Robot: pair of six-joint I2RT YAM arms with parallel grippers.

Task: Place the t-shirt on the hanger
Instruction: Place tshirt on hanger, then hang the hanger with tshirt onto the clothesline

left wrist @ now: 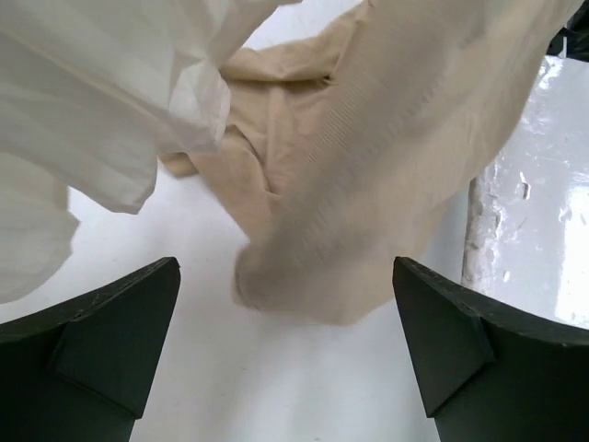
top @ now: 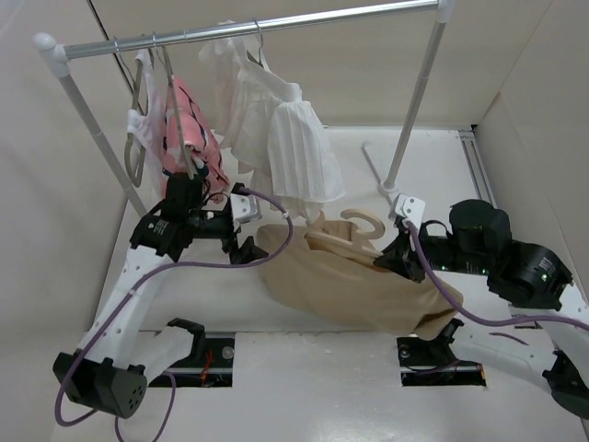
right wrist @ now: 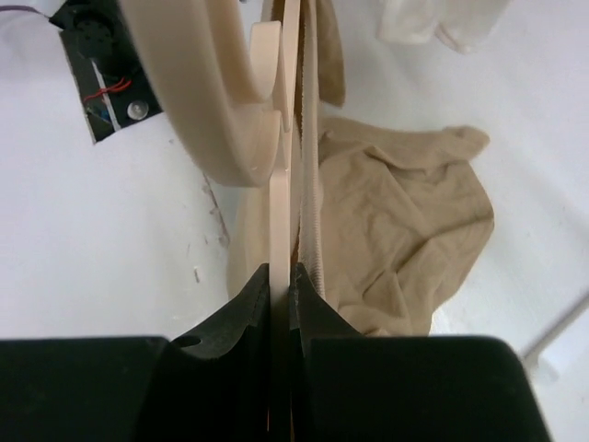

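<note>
The tan t-shirt (top: 354,290) hangs bunched from the pale hanger (top: 359,226) in the middle of the table, its lower part resting on the surface. My right gripper (top: 386,260) is shut on the hanger's flat edge (right wrist: 283,184), with the shirt's ribbed collar against the right jaw and the t-shirt (right wrist: 405,221) heaped below. The right gripper (right wrist: 293,276) holds the hanger upright, hook end away from the camera. My left gripper (top: 250,250) stands wide open beside the shirt's left edge. In the left wrist view the gripper (left wrist: 285,322) has nothing between its fingers, and the t-shirt (left wrist: 368,157) hangs just beyond them.
A clothes rail (top: 276,28) spans the back on white posts (top: 414,101). From it hang a white ribbed top (top: 294,147) and a pink patterned garment (top: 189,120). The white top (left wrist: 92,110) droops close to my left gripper. Walls enclose the table.
</note>
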